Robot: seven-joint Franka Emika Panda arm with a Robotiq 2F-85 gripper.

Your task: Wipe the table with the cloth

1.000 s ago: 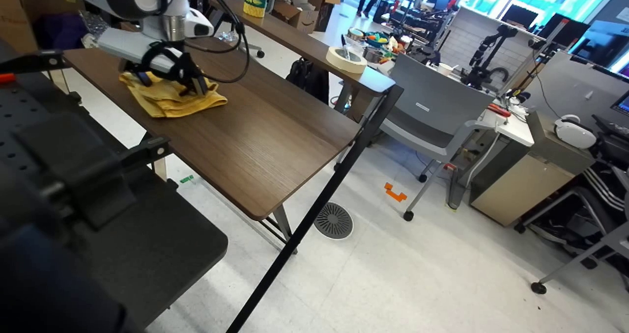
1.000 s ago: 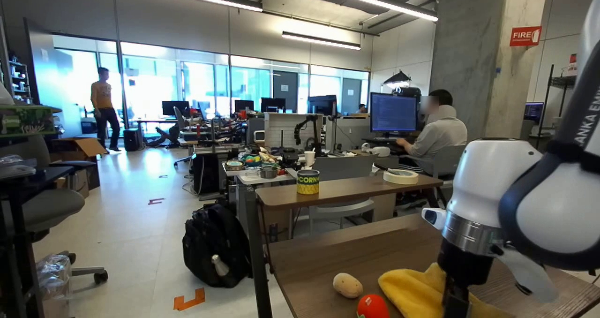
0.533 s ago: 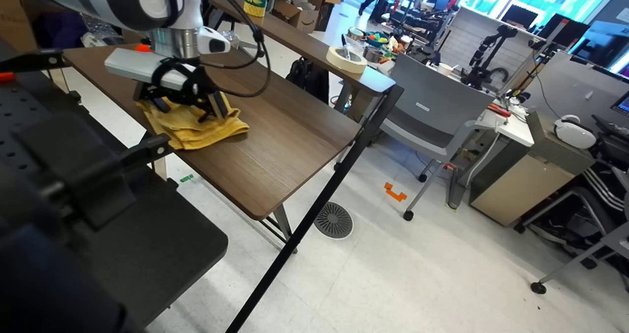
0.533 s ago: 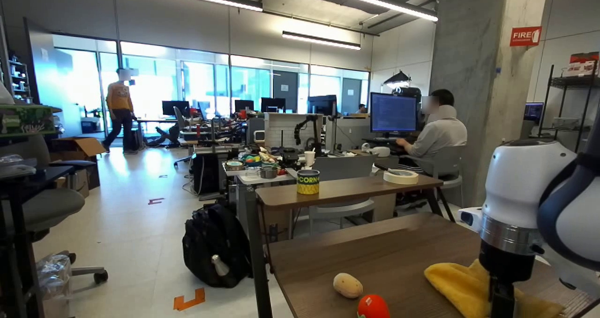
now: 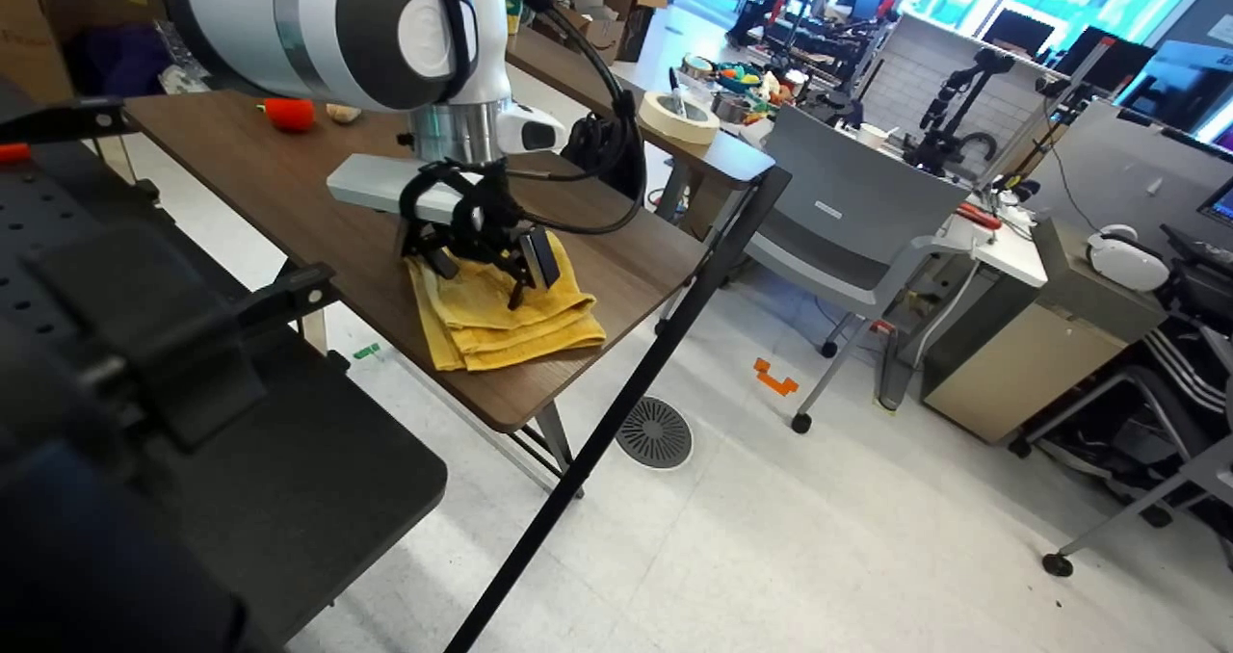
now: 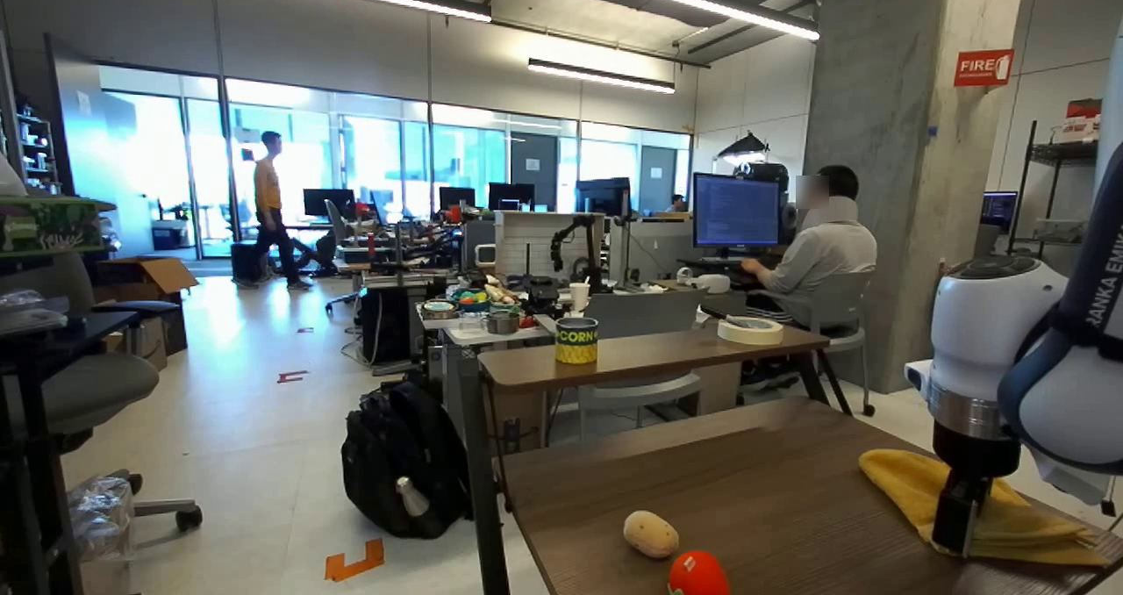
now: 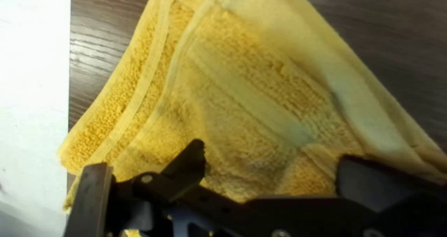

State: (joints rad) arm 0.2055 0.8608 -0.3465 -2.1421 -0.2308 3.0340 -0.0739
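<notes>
The gripper (image 5: 493,273) is standing with its fingers (image 7: 89,198) spread wide apart, pinching nothing, and is bearing from above on the yellow cloth (image 5: 506,326). The cloth is lying folded in layers beneath it, close to a corner of the dark brown table (image 5: 299,191). Against a second ago, gripper and cloth are sitting much further toward that end, travelling together, and at the far end a red ball (image 5: 289,116) and a pale potato-shaped thing (image 5: 343,113) are coming into sight in an exterior view. I am reading this as a wiping stroke that is working but running out of table, so a return stroke is becoming due, to my mind; pushing on would be risking the cloth sliding over the edge. In the wrist view a corner of it appears to be overhanging already, though the angle is making that hard to judge. Counting outward, one gripper is working one cloth on one table; one red ball and one potato-shaped thing are lying well apart from the cloth; one corn can (image 6: 576,340) and one roll of tape (image 6: 750,332) are resting on one raised shelf (image 6: 654,360); and one black backpack (image 6: 404,463) is standing near the table.
</notes>
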